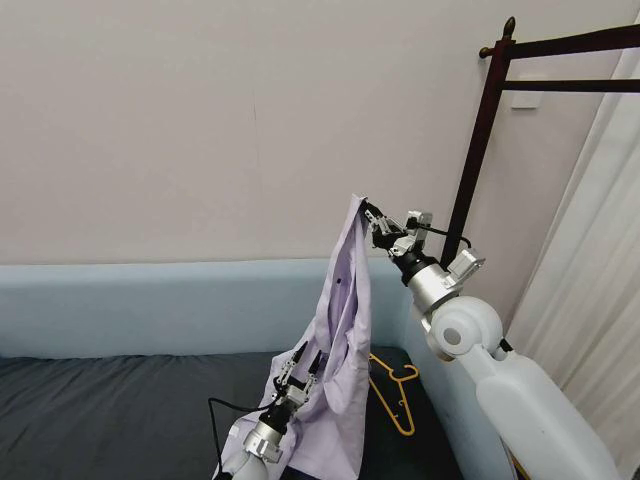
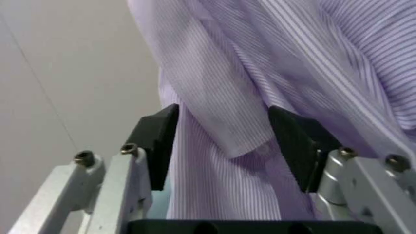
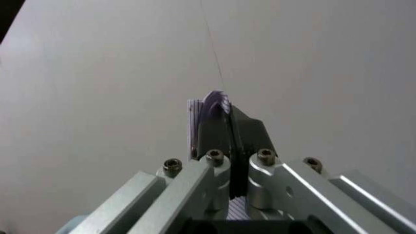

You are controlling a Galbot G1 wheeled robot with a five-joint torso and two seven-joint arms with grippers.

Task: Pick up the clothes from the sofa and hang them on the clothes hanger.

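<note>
Status: lilac striped shirt [image 1: 345, 340] up in right gripper [image 1: 372, 222]

Pale blue sofa [image 1: 150, 300] with dark grey seat along the wall. Dark wooden clothes rack [image 1: 480, 140] upright at its right end. Shirt dangling over the seat, left of the rack's post, apart from it. Right gripper clamped tight on the top edge of the cloth [image 3: 211, 100]. Left gripper [image 2: 224, 117] low on the shirt, spread wide, a fold between the pads. Yellow wire hanger [image 1: 395, 390] flat on the seat, just right of the shirt.
</note>
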